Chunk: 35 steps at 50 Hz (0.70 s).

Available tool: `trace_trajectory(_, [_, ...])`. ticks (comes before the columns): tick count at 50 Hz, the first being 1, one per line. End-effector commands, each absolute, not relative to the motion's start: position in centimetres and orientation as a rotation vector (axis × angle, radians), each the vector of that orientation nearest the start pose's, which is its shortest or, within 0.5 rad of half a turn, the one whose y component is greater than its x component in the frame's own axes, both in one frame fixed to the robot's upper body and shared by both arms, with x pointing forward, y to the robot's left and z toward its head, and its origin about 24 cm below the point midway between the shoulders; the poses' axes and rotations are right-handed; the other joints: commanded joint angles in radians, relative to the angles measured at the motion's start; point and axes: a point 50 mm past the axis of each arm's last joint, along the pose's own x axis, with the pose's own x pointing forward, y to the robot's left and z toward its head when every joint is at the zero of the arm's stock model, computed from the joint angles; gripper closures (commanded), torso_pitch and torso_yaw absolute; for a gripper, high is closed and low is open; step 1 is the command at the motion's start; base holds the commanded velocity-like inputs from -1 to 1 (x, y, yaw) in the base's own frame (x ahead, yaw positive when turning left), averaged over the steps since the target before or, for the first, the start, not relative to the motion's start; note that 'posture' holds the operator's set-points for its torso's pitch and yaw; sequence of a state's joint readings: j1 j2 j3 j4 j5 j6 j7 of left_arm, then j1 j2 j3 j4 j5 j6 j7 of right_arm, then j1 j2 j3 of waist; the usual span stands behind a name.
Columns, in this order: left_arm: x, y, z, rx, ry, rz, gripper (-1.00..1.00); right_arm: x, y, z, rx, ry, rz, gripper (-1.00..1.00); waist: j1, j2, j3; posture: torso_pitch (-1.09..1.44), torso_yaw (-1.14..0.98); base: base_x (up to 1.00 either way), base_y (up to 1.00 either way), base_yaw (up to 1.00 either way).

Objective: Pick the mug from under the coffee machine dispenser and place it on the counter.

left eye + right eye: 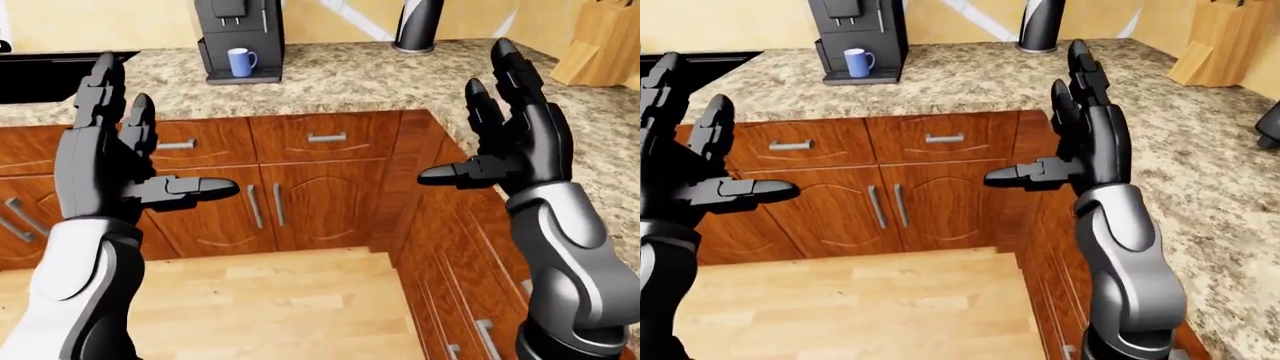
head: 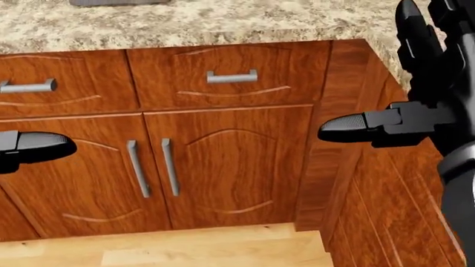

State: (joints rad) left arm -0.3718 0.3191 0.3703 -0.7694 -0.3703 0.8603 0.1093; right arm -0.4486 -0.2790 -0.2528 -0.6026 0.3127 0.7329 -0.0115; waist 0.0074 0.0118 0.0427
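Blue mug upright on the coffee machine tray, under the dispenser, near the bench far edge (contents not visible). Left hand and right hand raised, fingers spread open, holding nothing, well apart from mug. Knife block at right corner.
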Motion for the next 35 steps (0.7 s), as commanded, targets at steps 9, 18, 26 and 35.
trace_trajectory(9, [23.4, 21.2, 25.2, 0.020, -0.405, 0.113, -1.00, 26.3, -19.0, 25.0, -0.028, -0.421, 0.019, -1.00, -0.007, -0.044, -0.019, 0.00, 0.00, 0.11, 0.00, 0.00])
trace_trajectory(18, [23.4, 21.4, 25.3, 0.009, -0.403, 0.117, -1.00, 26.1, -19.0, 25.5, -0.015, -0.418, 0.022, -1.00, -0.024, 0.010, -0.009, 0.00, 0.00, 0.02, 0.01, 0.00])
trace_trajectory(26, [23.4, 21.6, 25.5, 0.010, -0.405, 0.125, -1.00, 26.1, -19.0, 26.0, -0.010, -0.424, 0.021, -1.00, -0.009, -0.011, -0.025, 0.00, 0.00, 0.00, 0.01, 0.00])
trace_trajectory(35, [23.3, 21.7, 25.6, 0.011, -0.409, 0.130, -1.00, 26.0, -19.0, 26.5, -0.019, -0.434, 0.022, -1.00, -0.007, -0.004, -0.044, 0.00, 0.00, 0.00, 0.02, 0.00])
